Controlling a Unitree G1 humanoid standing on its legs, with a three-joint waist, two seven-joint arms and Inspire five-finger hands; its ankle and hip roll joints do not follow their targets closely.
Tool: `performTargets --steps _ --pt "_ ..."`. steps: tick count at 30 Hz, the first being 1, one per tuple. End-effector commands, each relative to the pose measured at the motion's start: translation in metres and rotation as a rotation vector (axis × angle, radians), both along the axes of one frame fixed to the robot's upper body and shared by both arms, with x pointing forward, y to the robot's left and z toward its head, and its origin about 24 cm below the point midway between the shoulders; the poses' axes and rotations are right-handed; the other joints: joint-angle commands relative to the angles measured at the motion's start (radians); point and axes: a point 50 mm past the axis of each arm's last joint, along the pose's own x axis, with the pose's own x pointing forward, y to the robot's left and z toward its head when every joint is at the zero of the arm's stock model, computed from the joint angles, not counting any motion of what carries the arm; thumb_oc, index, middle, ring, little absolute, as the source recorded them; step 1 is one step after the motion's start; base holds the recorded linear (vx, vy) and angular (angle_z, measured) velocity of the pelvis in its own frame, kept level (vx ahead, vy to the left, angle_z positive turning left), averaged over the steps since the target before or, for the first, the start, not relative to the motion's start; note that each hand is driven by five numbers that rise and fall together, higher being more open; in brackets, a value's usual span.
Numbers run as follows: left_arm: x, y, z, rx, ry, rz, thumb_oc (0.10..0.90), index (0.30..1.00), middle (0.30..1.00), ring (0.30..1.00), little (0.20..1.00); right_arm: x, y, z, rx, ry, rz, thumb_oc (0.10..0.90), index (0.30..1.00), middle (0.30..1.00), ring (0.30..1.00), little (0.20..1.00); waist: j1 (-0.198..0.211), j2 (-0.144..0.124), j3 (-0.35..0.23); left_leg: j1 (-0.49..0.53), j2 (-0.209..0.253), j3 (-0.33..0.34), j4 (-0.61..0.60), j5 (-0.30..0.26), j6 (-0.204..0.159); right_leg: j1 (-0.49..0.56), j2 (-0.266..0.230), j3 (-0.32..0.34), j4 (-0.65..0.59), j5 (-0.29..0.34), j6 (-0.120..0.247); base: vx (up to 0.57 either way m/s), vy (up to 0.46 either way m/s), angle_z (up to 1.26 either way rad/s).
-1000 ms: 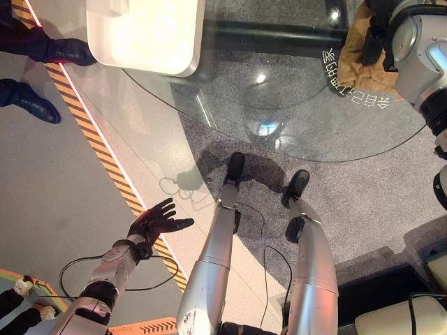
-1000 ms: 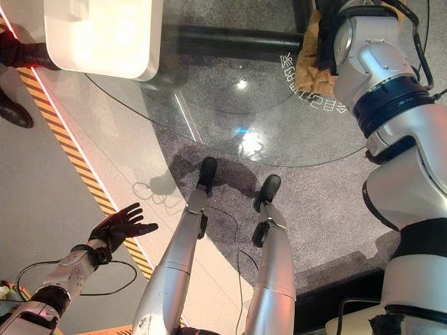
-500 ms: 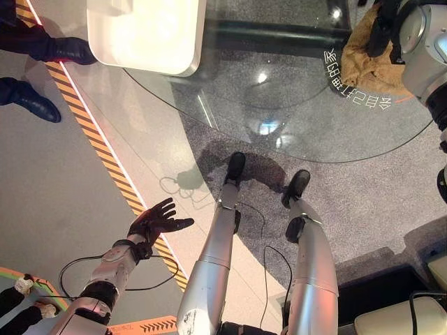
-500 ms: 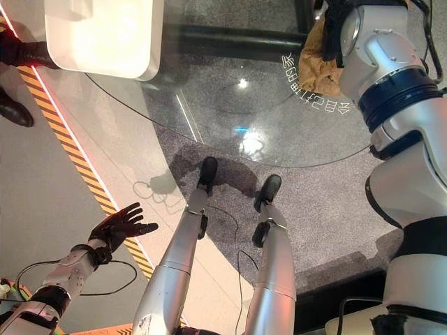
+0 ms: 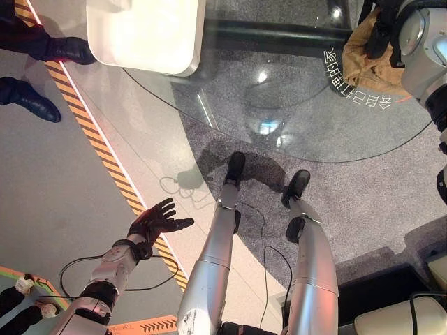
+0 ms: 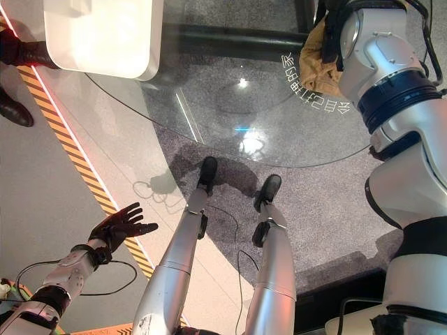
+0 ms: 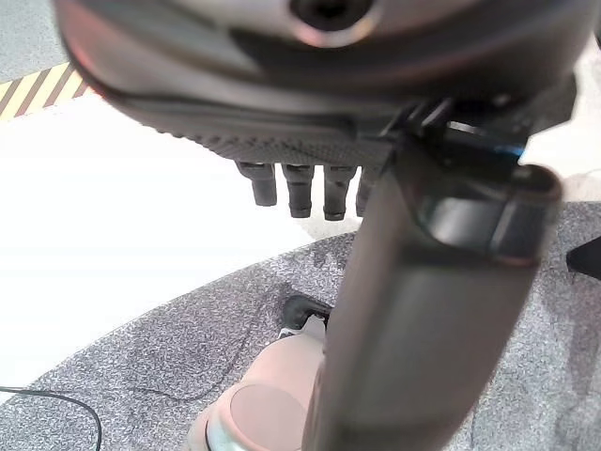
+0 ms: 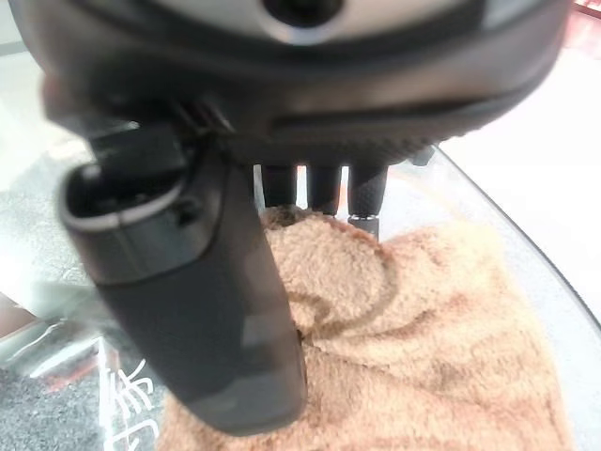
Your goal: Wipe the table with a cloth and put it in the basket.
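Note:
A tan fluffy cloth (image 5: 360, 59) lies on the far right part of the round glass table (image 5: 279, 105). My right hand (image 5: 380, 31) rests on top of it. In the right wrist view its fingers (image 8: 324, 193) reach straight down onto the cloth (image 8: 432, 319) and the thumb is stretched out alongside. The white basket (image 5: 195, 35) stands at the table's far left. My left hand (image 5: 155, 222) hangs low at my left side over the floor, open with spread fingers and holding nothing.
A person's dark shoes (image 5: 63, 50) stand on the floor left of the basket. A yellow-and-black striped line (image 5: 105, 146) runs across the floor on the left. White lettering (image 5: 349, 91) is printed on the glass beside the cloth.
My right hand and the cloth under it have hardly moved. The left hand has stayed still.

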Motion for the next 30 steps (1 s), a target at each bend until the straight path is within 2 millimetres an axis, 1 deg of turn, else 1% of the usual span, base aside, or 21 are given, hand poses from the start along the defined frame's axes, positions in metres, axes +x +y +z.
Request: performTargets --steps 1,9,15,19,23,25,30 --pt "-0.033 0.021 -0.019 0.069 0.107 0.019 0.8 0.9 0.9 0.9 0.9 -0.01 -0.002 0.02 -0.085 -0.092 0.002 0.1 0.3 0.3 0.3 0.2 0.002 0.019 -0.012 0.015 -0.023 0.018 0.043 -0.075 0.058 0.055 0.007 0.0 -0.059 -0.017 0.053 0.0 0.0 0.0" --pt "-0.034 0.021 -0.019 0.068 0.106 0.018 0.8 0.9 0.9 0.9 0.9 -0.01 -0.001 0.022 -0.061 -0.14 0.01 0.1 0.3 0.3 0.3 0.2 0.002 0.021 -0.012 0.014 -0.023 0.018 0.045 -0.075 0.057 0.055 0.006 0.001 -0.058 -0.017 0.053 0.0 0.0 0.0" --pt "-0.031 0.016 -0.02 0.053 0.093 0.02 0.8 0.9 0.9 0.9 0.9 -0.012 -0.003 0.022 0.074 -0.271 0.044 0.1 0.3 0.3 0.3 0.2 -0.002 0.023 -0.012 0.018 -0.024 0.019 0.048 -0.08 0.057 0.059 0.007 0.004 -0.06 -0.018 0.054 0.0 0.0 0.0" --pt "-0.028 0.01 -0.021 0.041 0.084 0.009 0.8 0.9 0.9 0.9 0.9 -0.01 0.0 0.017 0.109 -0.307 0.056 0.1 0.3 0.3 0.3 0.2 -0.003 0.026 -0.012 0.02 -0.026 0.017 0.045 -0.079 0.058 0.062 0.006 0.006 -0.068 -0.015 0.055 0.0 0.035 -0.01" --pt "-0.028 0.005 -0.022 0.029 0.084 0.007 0.8 0.9 0.9 0.9 0.9 -0.008 0.013 0.017 0.121 -0.339 0.099 0.1 0.3 0.3 0.3 0.2 0.0 0.031 -0.012 0.027 -0.029 0.016 0.043 -0.08 0.058 0.068 0.004 0.008 -0.073 -0.016 0.055 -0.01 0.046 -0.01" --pt "-0.028 0.003 -0.024 0.022 0.084 0.002 0.8 0.9 0.9 0.9 0.9 -0.008 0.023 0.018 0.111 -0.348 0.122 0.1 0.3 0.3 0.3 0.2 0.005 0.032 -0.012 0.031 -0.029 0.011 0.041 -0.08 0.057 0.073 0.003 0.007 -0.076 -0.017 0.055 0.0 0.058 0.01" --pt "-0.027 -0.001 -0.024 0.015 0.074 0.0 0.8 0.9 0.9 0.9 0.9 -0.008 0.042 0.021 0.098 -0.361 0.178 0.1 0.3 0.3 0.3 0.2 0.016 0.028 -0.012 0.033 -0.032 0.005 0.035 -0.077 0.058 0.081 0.001 0.001 -0.085 -0.017 0.057 0.0 0.019 -0.01"
